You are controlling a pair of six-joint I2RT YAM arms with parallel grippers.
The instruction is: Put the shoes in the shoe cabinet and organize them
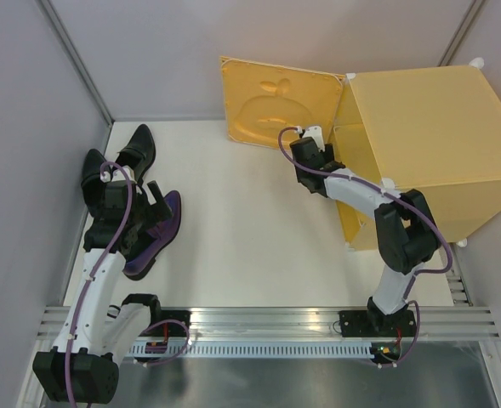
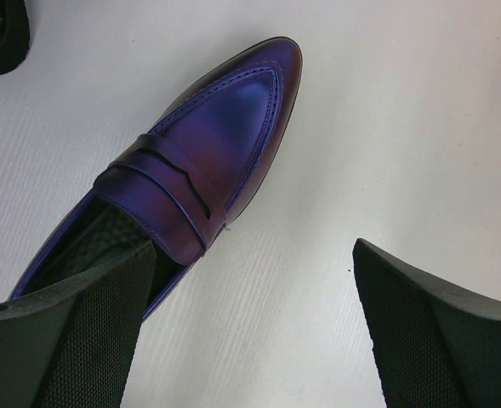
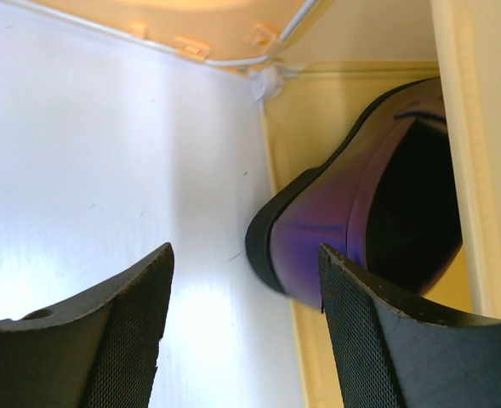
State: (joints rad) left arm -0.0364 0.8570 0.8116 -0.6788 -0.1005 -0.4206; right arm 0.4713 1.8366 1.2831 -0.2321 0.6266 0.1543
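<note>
The left tool (image 2: 252, 255) hung spread above a shiny purple pointed-toe shoe (image 2: 216, 144) on the white desk (image 1: 250, 229) at left. The right tool (image 3: 246, 255), likewise spread, faced a second purple shoe (image 3: 318, 229) lying heel-out in the mouth of the yellow-orange plastic cube cabinet (image 1: 429, 144) at far right.

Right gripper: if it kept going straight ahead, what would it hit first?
Most likely the purple shoe, heel-first at the shoe cabinet opening; possibly the table beside it, depth being unclear.

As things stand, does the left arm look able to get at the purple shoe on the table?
Probably yes. The left gripper hangs open right above the purple shoe, one jaw over its heel opening, the other over bare table. Nothing lies between them.
</note>
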